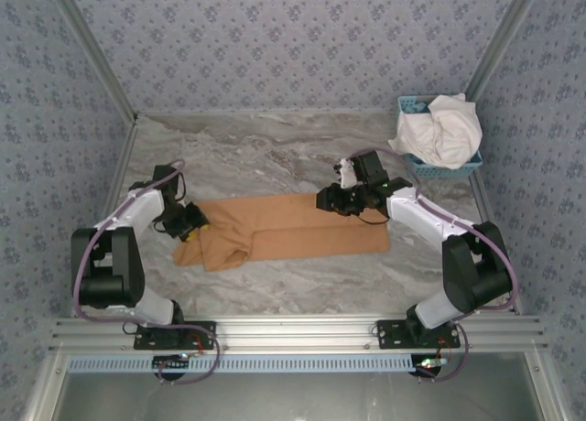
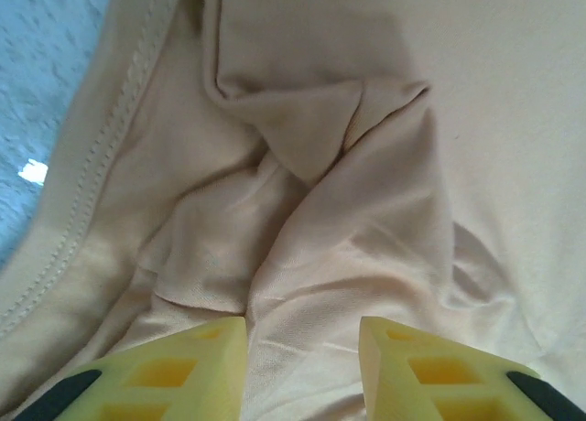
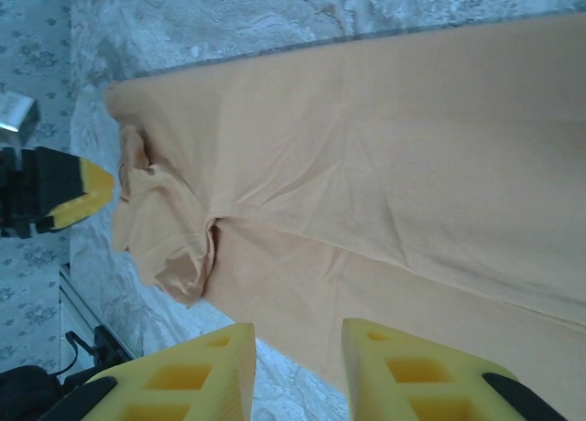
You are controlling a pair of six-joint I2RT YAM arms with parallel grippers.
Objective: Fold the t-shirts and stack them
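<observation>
The tan-orange t-shirt [image 1: 293,229] lies on the table as a long, flat band folded lengthwise, with its left end bunched into creases [image 2: 366,192]. No print shows on its upper side [image 3: 385,165]. My left gripper [image 1: 190,223] hangs over that crumpled left end, jaws open with cloth below the gap [image 2: 302,334]. My right gripper [image 1: 328,199] hovers above the shirt's far edge near the middle; it is open and holds nothing [image 3: 298,339]. The white t-shirt [image 1: 444,128] sits heaped in the basket at the back right.
The light-blue plastic basket [image 1: 450,169] stands in the back right corner against the wall. Marble-patterned table top [image 1: 275,156] lies bare behind and in front of the shirt. Patterned walls close in on three sides; a metal rail [image 1: 293,334] runs along the near edge.
</observation>
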